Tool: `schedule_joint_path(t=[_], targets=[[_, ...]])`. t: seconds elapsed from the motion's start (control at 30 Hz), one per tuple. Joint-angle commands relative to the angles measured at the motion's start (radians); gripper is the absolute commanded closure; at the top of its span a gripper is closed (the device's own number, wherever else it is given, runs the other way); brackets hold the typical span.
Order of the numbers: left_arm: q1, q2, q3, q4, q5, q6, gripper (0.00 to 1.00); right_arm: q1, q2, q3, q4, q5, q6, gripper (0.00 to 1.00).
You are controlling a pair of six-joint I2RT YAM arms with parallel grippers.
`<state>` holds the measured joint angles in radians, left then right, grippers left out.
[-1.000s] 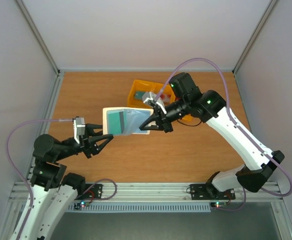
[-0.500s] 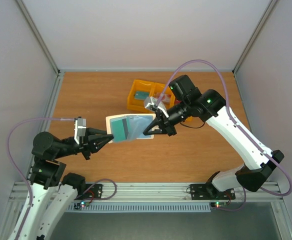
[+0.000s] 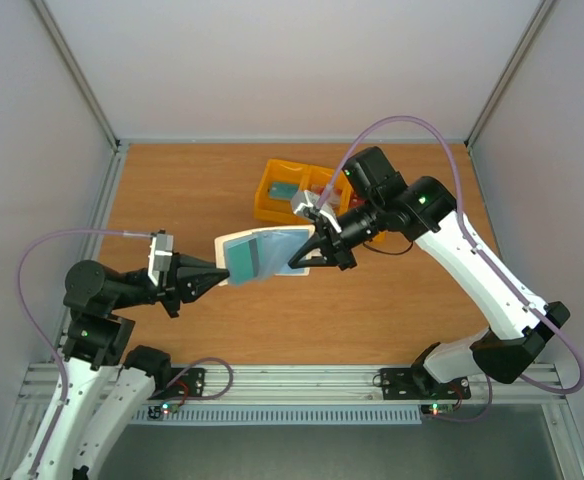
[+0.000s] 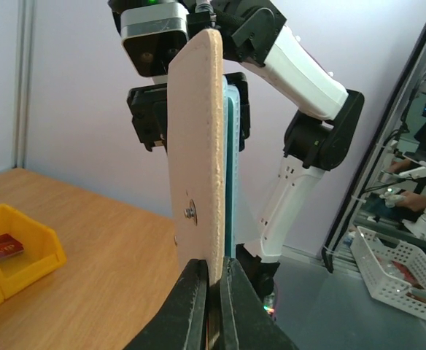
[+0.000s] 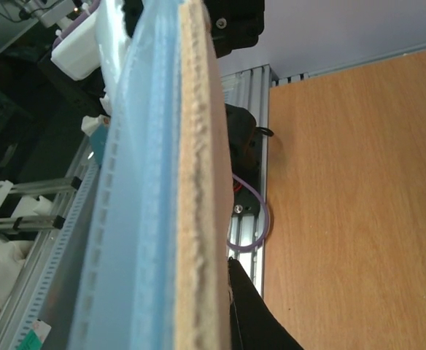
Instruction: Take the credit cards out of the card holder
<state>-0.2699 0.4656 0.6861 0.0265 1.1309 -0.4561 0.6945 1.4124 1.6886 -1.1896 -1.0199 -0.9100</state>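
Partly done, I judge: the cream-beige folding card holder (image 3: 277,243) hangs above the wooden desk (image 3: 172,190), with the left claw (image 3: 215,276) pinched shut on its left edge and the right claw (image 3: 297,262) clamped on its right. One teal plastic card (image 3: 240,258) sits inside, and a dark red card (image 4: 1,248) lies in the yellow plastic tray (image 3: 270,212).

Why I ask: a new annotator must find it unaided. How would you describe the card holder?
Look above the middle of the wooden table. Held in the air between the left end effector and the right end effector is the card holder, a flat open pouch. Unlike the yellow tray behind it, it is cream-edged, grey-blue inside, with a teal card showing.
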Motion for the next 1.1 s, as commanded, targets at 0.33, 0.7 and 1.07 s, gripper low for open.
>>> schedule_joint_path(t=[0.33, 0.7, 1.07], targets=[[-0.006, -0.006, -0.032, 0.031, -0.126, 0.094, 0.93, 0.047, 0.022, 0.026, 0.105, -0.075, 0.079, 0.99], [-0.057, 0.017, -0.075, 0.128, -0.141, 0.008, 0.73, 0.081, 0.05, 0.037, 0.119, -0.09, 0.076, 0.99], [-0.082, 0.001, -0.069, 0.013, -0.179, 0.027, 0.99, 0.084, 0.102, -0.011, 0.32, 0.057, 0.18, 0.99]])
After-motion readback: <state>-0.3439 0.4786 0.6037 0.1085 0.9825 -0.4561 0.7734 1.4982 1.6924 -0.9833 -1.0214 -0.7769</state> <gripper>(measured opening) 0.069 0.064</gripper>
